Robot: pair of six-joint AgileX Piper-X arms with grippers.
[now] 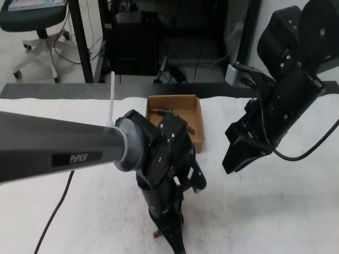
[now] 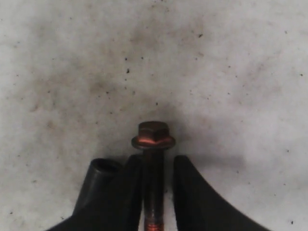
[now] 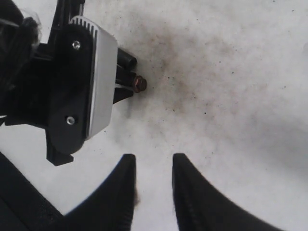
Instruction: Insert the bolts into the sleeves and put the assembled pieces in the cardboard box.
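On stained white bench cloth (image 2: 231, 57): clamped bolt (image 2: 153, 142) shank in left gripper (image 2: 158, 163), head just beyond fingertips. Held right gripper (image 3: 154, 161) apart, empty, nearby. Judged bolt pickup; next needed sleeve (image 2: 98, 171), beside left finger, aligned.

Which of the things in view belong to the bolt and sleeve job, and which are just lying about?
Job: bolt in the left tool; dark sleeve beside it; cardboard box holding pieces; right tool, open.
Lying about: office chair behind the bench; cable on the bench.
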